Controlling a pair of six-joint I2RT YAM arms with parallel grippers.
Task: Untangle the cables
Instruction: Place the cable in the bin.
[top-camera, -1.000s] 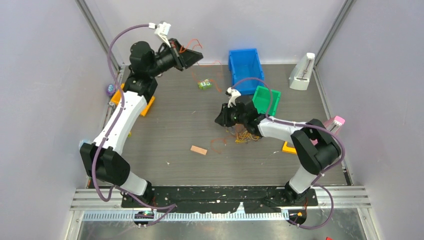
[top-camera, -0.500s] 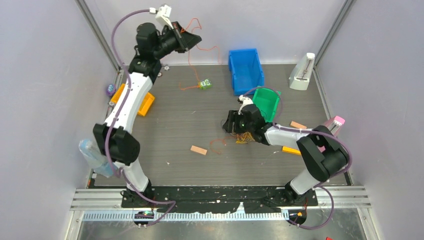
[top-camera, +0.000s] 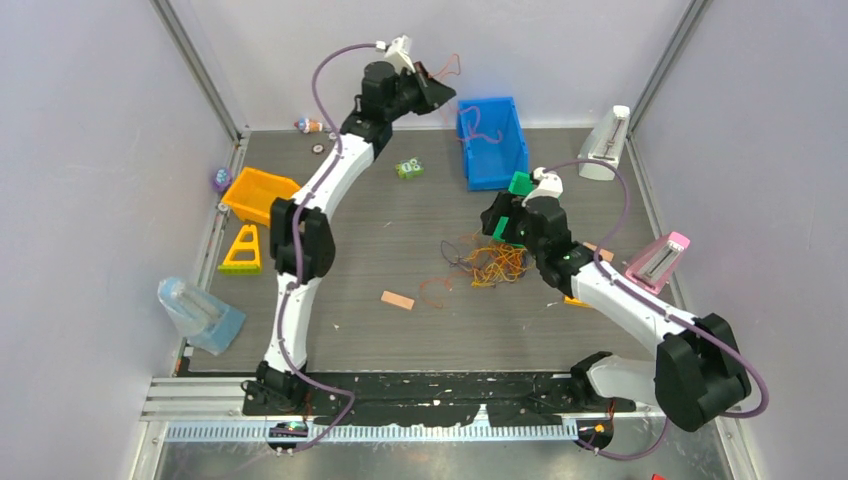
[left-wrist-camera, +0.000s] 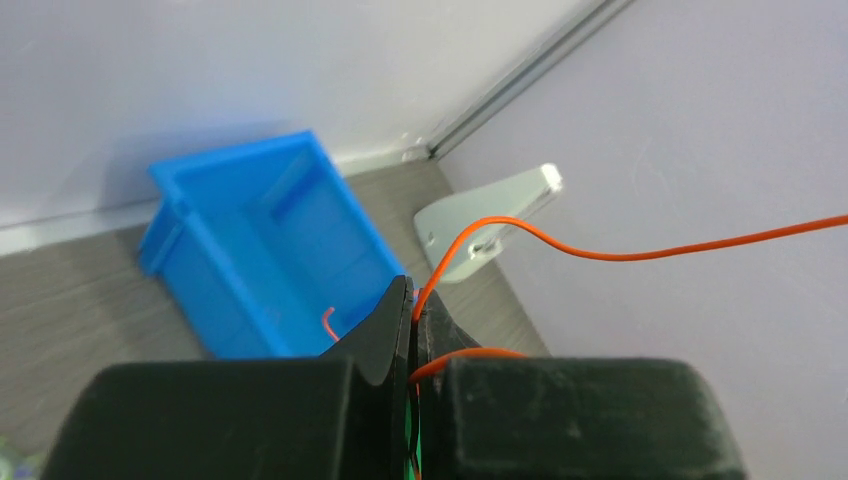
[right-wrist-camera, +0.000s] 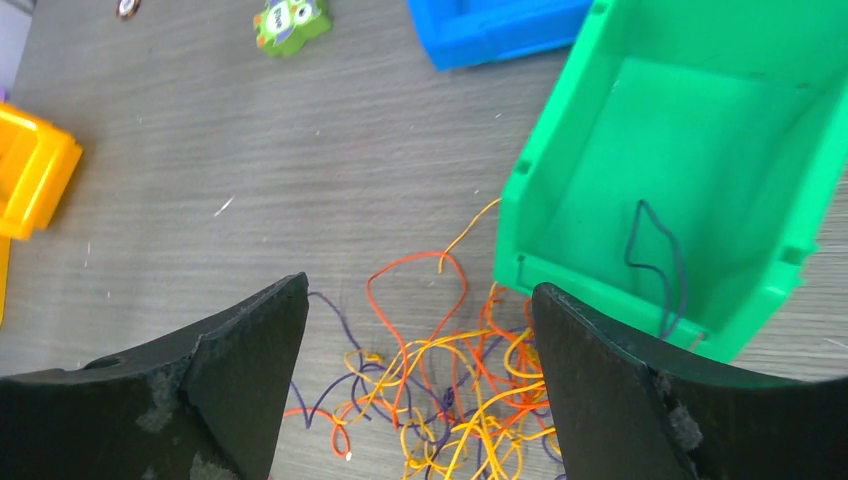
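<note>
The left hand (left-wrist-camera: 412, 300) is clamped on one thin orange wire (left-wrist-camera: 600, 252), a blue plastic bin (left-wrist-camera: 250, 250) below it. The right hand (right-wrist-camera: 420, 300), fingers (right-wrist-camera: 230, 370) wide apart, hovers over the tangled bunch of thin orange, red and purple cables (right-wrist-camera: 450, 400) on the grey surface (right-wrist-camera: 250, 150), a green plastic bin (right-wrist-camera: 640, 130) at its right.

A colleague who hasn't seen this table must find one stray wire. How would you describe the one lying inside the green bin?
Start at the blue bin at the back; the green bin sits nearer, beside the tangled cables. On its bare floor lies one dark purple cable in a loop, unlike the pile outside, which mixes orange, yellow, red and purple strands.
</note>
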